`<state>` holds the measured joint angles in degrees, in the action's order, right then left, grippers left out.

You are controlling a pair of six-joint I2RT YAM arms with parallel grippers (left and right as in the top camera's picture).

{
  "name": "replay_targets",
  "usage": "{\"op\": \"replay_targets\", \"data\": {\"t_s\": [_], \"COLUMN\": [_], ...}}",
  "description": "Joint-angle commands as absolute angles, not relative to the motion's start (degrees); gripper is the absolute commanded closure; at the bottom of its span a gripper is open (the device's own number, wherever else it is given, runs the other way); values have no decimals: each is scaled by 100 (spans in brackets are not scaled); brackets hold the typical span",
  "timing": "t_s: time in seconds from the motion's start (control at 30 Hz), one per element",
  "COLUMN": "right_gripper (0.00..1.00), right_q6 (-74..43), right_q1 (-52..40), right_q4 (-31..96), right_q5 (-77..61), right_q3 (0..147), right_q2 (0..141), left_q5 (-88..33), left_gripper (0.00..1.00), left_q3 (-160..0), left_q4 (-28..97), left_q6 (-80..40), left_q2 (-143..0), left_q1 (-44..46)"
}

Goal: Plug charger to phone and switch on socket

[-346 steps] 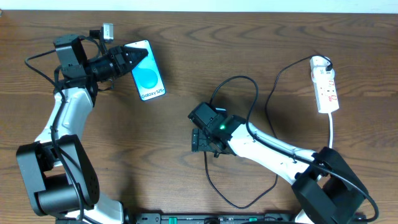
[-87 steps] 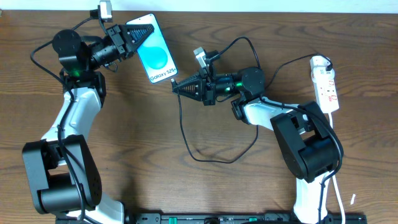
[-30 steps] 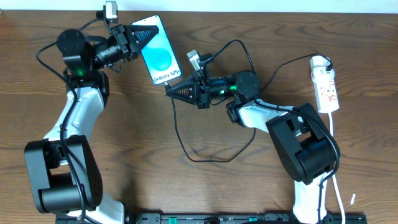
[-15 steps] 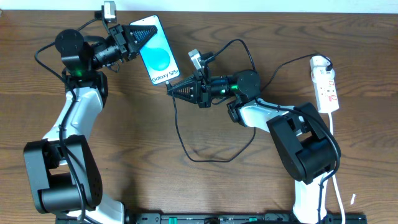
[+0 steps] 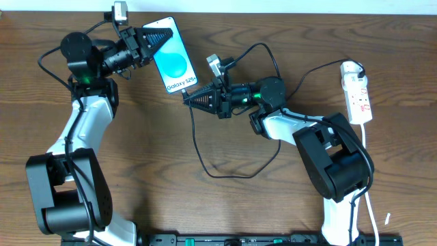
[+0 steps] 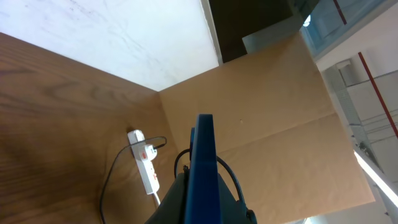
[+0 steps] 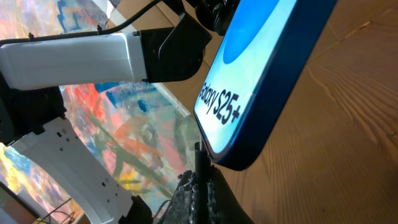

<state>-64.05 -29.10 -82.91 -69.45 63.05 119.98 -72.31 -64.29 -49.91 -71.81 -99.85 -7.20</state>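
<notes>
Above the table's (image 5: 136, 198) far-left quarter: left gripper (image 5: 151, 42) is clamping the phone (image 5: 173, 60) by its upper end, screen facing up. The right gripper (image 5: 192, 100), fingers pinched shut on the charger (image 5: 196, 147), is now sitting motionless after creeping leftward over the last seconds. Its plug tip (image 7: 198, 151) is touching or just short of the phone's bottom edge. Insertion is looking imminent, not confirmed. The socket (image 5: 358, 92) is lying far right, switch step waiting.
</notes>
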Motion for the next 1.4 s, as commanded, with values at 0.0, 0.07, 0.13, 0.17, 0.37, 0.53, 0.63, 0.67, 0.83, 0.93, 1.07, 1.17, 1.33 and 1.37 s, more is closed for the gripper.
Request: {"op": "replay_targets", "data": {"t_s": [0.0, 0.07, 0.13, 0.17, 0.37, 0.53, 0.63, 0.67, 0.83, 0.93, 1.07, 1.17, 1.33, 1.37], "right_gripper": [99, 99, 99, 99, 99, 99, 99, 99, 99, 99, 99, 99, 99, 99], "right_q6": [-6425, -6425, -6425, -6425, -6316, -6294, -6294, -6294, -6346, -6440, -6576, -6615, -6724, -6731], "right_q1": [-2849, -2849, -2849, -2849, -2842, -2845, -2845, -2845, -2845, -2849, -2849, -2849, -2849, -2849], "right_q4": [-8291, -8289, -8287, -8285, -8060, -8014, -8014, -8014, -8027, -8103, -8169, -8169, -8215, -8239], "right_q5": [-6807, -6807, -6807, -6807, -6805, -6805, -6805, -6805, -6781, -6764, -6735, -6711, -6615, -6600], "right_q3": [6364, 6364, 6364, 6364, 6364, 6364, 6364, 6364, 6364, 6364, 6364, 6364, 6364, 6364], "right_q2": [12042, 12042, 12042, 12042, 12068, 12068, 12068, 12068, 12068, 12068, 12068, 12068, 12066, 12068], "left_q5": [-7443, -7459, -7472, -7483, -7500, -7502, -7502, -7502, -7594, -7710, -7771, -7850, -7889, -7889], "left_gripper": [93, 93, 92, 92, 93, 93, 93, 92, 93, 93, 93, 93, 93, 92], "left_q3": [-6462, -6462, -6462, -6462, -6462, -6462, -6462, -6462, -6462, -6462, -6462, -6462, -6462, -6462], "left_q4": [-5054, -5054, -5052, -5054, -5054, -5054, -5054, -5054, -5179, -5450, -5575, -5575, -5566, -5568], "left_q6": [-7210, -7212, -7212, -7212, -7212, -7210, -7210, -7210, -7164, -7166, -7159, -7048, -7035, -7032], "left_q2": [-9848, -9848, -9848, -9848, -9848, -9848, -9848, -9848, -9848, -9848, -9848, -9848, -9848, -9848], "left_q1": [-735, -735, -735, -735, -735, -735, -735, -731, -731, -725, -725, -725, -648, -626]}}
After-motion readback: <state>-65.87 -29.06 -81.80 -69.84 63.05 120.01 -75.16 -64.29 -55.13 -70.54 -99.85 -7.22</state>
